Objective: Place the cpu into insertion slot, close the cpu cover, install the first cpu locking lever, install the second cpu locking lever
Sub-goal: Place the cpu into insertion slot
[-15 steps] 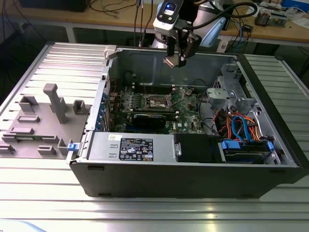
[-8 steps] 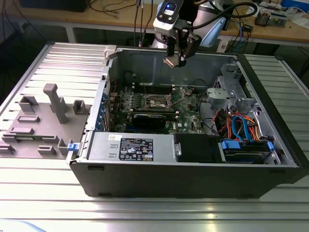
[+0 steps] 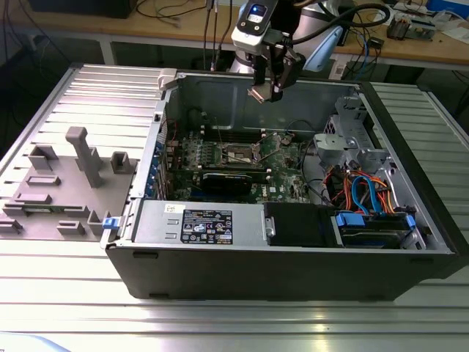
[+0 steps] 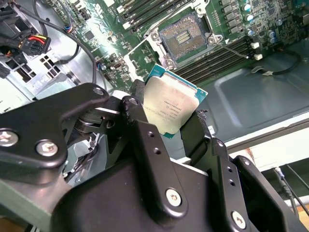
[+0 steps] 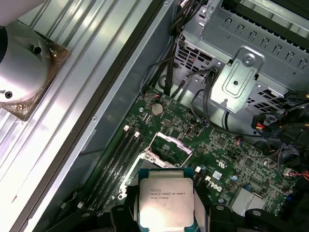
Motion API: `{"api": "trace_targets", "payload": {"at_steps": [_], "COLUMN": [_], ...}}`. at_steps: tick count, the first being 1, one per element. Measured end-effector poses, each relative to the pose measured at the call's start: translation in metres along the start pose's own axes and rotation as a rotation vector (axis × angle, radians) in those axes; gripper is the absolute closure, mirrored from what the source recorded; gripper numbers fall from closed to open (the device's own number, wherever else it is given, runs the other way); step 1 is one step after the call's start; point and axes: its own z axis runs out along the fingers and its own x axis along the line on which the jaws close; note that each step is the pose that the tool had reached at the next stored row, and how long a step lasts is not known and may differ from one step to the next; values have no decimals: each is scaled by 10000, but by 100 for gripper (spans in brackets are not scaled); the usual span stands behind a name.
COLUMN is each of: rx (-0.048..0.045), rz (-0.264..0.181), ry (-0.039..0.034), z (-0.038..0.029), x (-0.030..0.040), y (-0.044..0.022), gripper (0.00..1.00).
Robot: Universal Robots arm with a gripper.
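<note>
Scene: an open computer case lies on its side on a ribbed metal table. Its green board faces up, which likely gives reach from above.

End effector: one, with two black fingers. The end effector is clenched on the cpu and hangs over the case, well above the board.

Cpu: one. The cpu is a flat silver-topped square gripped by two opposite edges. Its metal top faces the wrist cameras, and it tilts in the second wrist view. The edge grip probably keeps its underside untouched and free to seat.

Cpu location: in the air between the fingers, above and near the socket, not yet in it.

Insertion slot: one. The insertion slot is a dark square with a silver rim, empty and exposed, so it looks ready to receive the chip.

Cpu cover: one. The cpu cover is a thin silver frame at the socket's edge and appears swung up out of the way.

Memory slots: long black memory slots lie on both sides of the socket; the exact count is unclear.

Other items: one black card on the board, and one grey fixture on the exterior view's left.
</note>
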Motion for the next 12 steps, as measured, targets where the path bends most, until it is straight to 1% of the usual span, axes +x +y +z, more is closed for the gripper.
{"api": "trace_targets", "payload": {"at_steps": [7, 8, 10, 12], "rx": [-9, -11, -19, -22], "rz": [569, 750, 1263, 1458], "ry": [-49, -65, -109, -126], "z": [1, 2, 4, 4], "x": [0, 0, 0, 0], "y": [0, 0, 0, 0], "gripper": [46, 46, 46, 46]}}
